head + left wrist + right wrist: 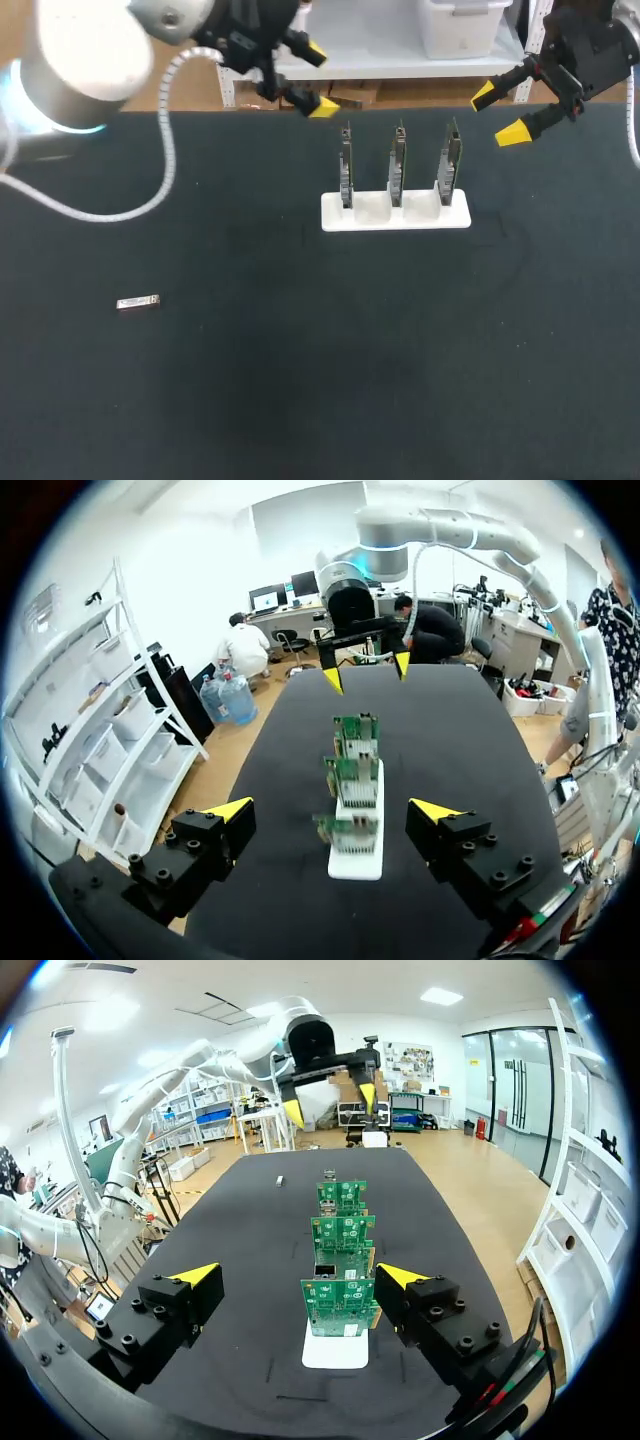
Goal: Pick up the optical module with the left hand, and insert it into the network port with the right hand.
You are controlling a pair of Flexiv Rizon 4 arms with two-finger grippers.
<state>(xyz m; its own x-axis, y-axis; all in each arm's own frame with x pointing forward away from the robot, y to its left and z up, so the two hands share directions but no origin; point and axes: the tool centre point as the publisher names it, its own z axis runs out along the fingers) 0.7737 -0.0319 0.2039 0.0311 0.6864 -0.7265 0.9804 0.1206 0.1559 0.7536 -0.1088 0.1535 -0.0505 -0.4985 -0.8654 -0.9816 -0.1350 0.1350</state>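
Tabletop (pixel 300 380) dark and matte, optical module (pixel 138 303) lying flat at its left, well apart from the white holder (pixel 395 221) with three upright boards (pixel 398 165). Left jaws and right jaws hover wide open, empty, near the far edge.

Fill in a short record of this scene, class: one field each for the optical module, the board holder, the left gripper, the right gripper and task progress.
optical module: lies flat on the table, left side, away from both grippers
holder: white, with three circuit boards upright in a row
left gripper: open, empty, near the far edge, left of the holder
right gripper: open, empty, near the far edge, right of the holder
progress: pick-up not yet done
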